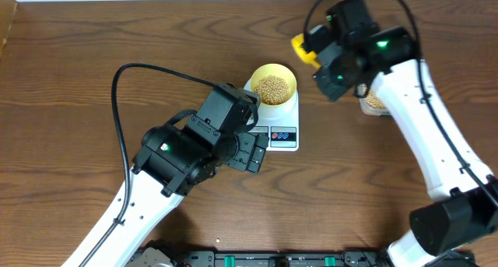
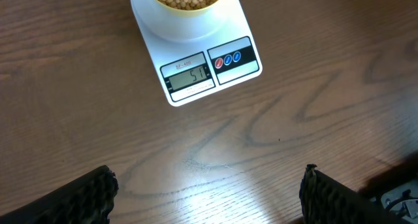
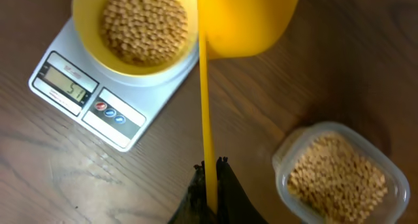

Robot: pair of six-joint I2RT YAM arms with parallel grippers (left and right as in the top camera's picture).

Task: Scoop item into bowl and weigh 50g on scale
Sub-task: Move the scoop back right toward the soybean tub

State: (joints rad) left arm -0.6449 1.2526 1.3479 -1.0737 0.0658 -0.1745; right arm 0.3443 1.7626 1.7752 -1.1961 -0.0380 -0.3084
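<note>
The pale-yellow bowl point(image 1: 255, 76) stands on the white scale point(image 1: 284, 135) and holds a heap of tan beans, the item point(image 1: 272, 86). The scale's display point(image 2: 189, 75) reads 51. In the left wrist view my left gripper point(image 2: 209, 198) hovers open over bare wood just in front of the scale, with nothing between its fingers point(image 2: 78, 201). My right gripper point(image 3: 210, 168) is shut on the thin handle of a bright yellow scoop point(image 3: 245, 21). The scoop's cup hangs just right of the bowl point(image 3: 85, 28); its inside is hidden.
A clear plastic tub point(image 3: 339, 175) of more beans sits on the table to the right of the scale, partly under the right arm point(image 1: 405, 103). The left arm point(image 1: 179, 154) lies across the table's front left. Brown wood surrounds the scale.
</note>
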